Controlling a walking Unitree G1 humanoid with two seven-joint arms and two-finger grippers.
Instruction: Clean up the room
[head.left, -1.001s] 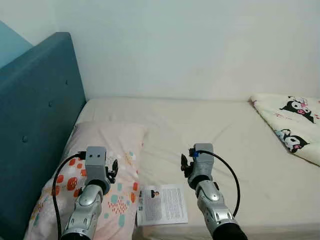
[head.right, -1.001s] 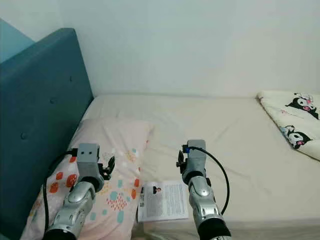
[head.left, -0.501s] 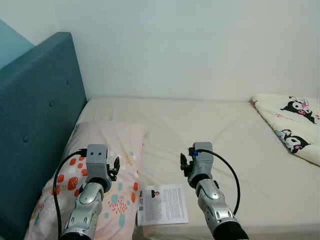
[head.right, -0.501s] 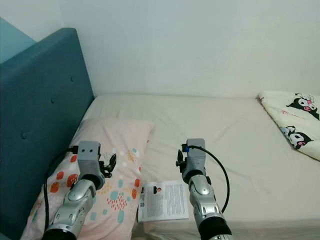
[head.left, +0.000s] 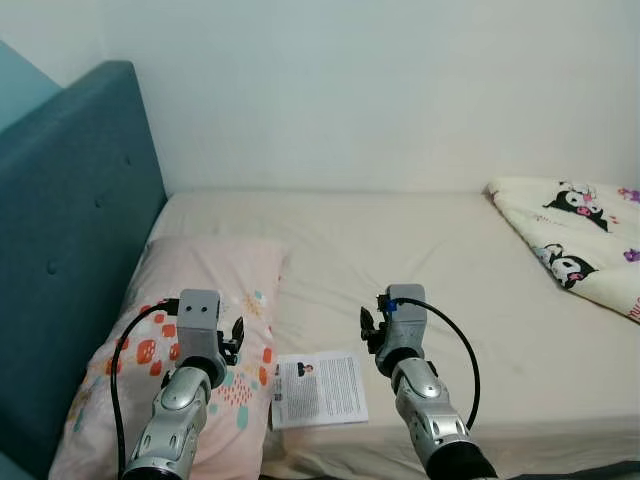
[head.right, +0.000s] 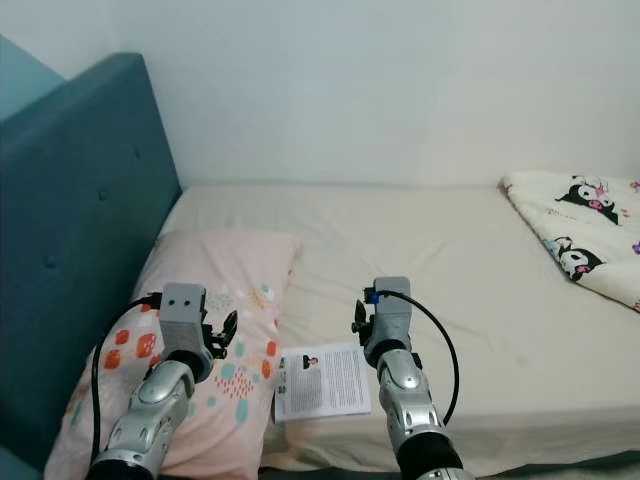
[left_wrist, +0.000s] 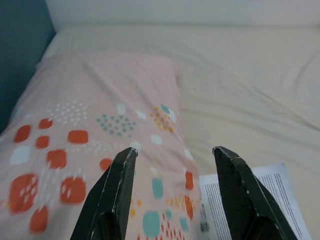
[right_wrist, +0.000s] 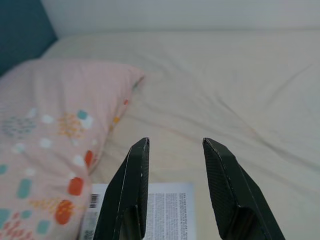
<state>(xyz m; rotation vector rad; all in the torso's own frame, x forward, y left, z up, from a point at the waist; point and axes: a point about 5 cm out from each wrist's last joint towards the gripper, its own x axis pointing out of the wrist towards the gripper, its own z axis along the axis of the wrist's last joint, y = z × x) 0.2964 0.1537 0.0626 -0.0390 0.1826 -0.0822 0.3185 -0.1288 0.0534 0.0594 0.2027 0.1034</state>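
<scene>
Plain white wall (head.left: 380, 90) runs across 12 o'clock, evenly lit, no hard shadows. Bed (head.left: 420, 260) with a cream sheet fills the middle ground, its far edge touching the wall. Teal padded headboard (head.left: 70, 230) with buttons stands upright at 9 o'clock, against the bed's end.

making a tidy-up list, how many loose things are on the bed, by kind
pillow: 1
printed paper sheet: 1
cartoon-print blanket: 1
total: 3
</scene>
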